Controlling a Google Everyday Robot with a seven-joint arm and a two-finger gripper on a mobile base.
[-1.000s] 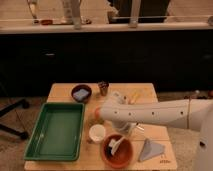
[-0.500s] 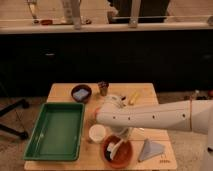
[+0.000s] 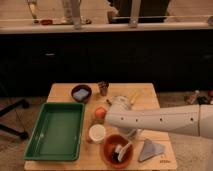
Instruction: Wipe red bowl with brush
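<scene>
Sitting at the table's (image 3: pixel 62 91) front edge, the red bowl (image 3: pixel 111 148) holds the brush (image 3: pixel 121 150), dark bristles down against its inner wall. Gripper (image 3: pixel 131 135) just above the bowl's far rim; whether it grips, cannot tell. Green tray (image 3: pixel 56 131) left, white cup (image 3: pixel 97 133) between them. Maroon bowl (image 3: pixel 81 93) contains something pale. Grey cloth (image 3: pixel 150 149) right.

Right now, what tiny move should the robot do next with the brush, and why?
Probably sweep the brush sideways across the red bowl's floor. Its dark bristles already seem to sit inside the bowl, with the pincer just above the bowl's far rim at the handle's upper end, so wiping looks like the remaining step.
</scene>
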